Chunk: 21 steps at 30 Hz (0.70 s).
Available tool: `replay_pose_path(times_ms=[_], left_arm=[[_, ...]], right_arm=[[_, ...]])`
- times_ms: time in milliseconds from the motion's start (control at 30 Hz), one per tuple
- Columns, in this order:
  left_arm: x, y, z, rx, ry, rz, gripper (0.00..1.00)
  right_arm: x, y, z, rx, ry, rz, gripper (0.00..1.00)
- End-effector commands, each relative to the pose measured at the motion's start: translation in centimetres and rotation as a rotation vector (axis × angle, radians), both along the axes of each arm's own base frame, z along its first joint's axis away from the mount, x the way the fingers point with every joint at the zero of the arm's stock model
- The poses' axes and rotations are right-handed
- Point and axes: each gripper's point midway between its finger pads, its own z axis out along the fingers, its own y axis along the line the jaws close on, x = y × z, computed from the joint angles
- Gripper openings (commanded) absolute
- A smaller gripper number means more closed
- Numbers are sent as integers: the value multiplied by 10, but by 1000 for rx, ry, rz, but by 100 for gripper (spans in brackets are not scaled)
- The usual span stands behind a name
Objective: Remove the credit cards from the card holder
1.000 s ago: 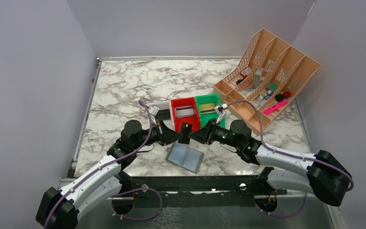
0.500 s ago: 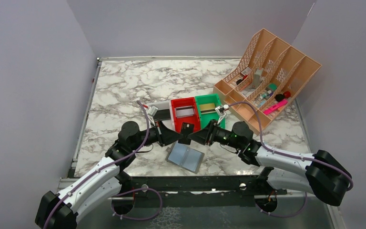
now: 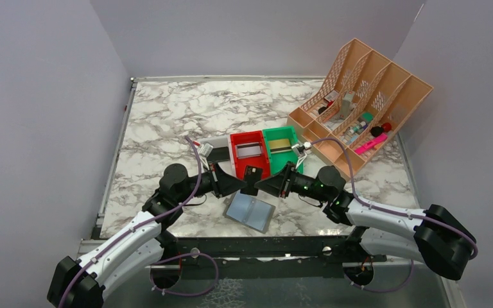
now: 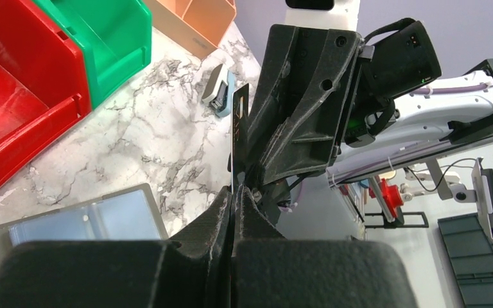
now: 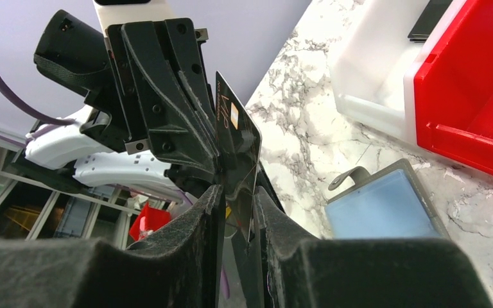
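One black credit card (image 3: 251, 174) is out of the card holder (image 3: 250, 212) and up in the air. It stands on edge between my two claws, just in front of the red bin (image 3: 233, 156).

Left claw (image 4: 234, 192): clenched on the card. The pads are pressed together and the card's thin edge rises straight out of them.

Right claw (image 5: 237, 192): one finger stands on each side of the same card, close in. I cannot tell whether the pads actually bite or only bracket it.

Card holder: lies open and flat on the marble table (image 3: 167, 115), pale blue panels up. It sits just below the meeting claws, apart from both, with nothing holding it. No card edge shows in its pockets from any view, so I cannot tell whether another card sits inside.

Further out: a dark flat piece (image 5: 431, 19) lies in the white bin (image 5: 366, 70) beside the red one. It may be a card already put away, but too little of it shows to say.

Judgement: extraction of this card is done, and I read the moment as a hand-to-hand pass. Left to do:
- settle one firm grip
- free the other claw
- set the card down
- check the holder for more cards
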Motion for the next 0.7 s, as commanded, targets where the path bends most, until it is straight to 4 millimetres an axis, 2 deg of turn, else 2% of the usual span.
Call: replay_pose_path(times_ms=[0, 367, 467, 533, 667], left_arm=[[-1, -1, -2, -2, -2, -9, 0], [0, 0, -7, 3, 6, 2, 0], [0, 0, -10, 8, 8, 1, 10], [0, 0, -9, 11, 3, -1, 12], [3, 3, -12, 63, -9, 15, 26]], right_arm=[[-8, 0, 21, 71, -72, 37, 26], [-8, 1, 22, 85, -70, 43, 14], [-5, 0, 18, 72, -54, 23, 10], [-1, -1, 14, 60, -43, 3, 6], [3, -2, 10, 39, -29, -21, 4]])
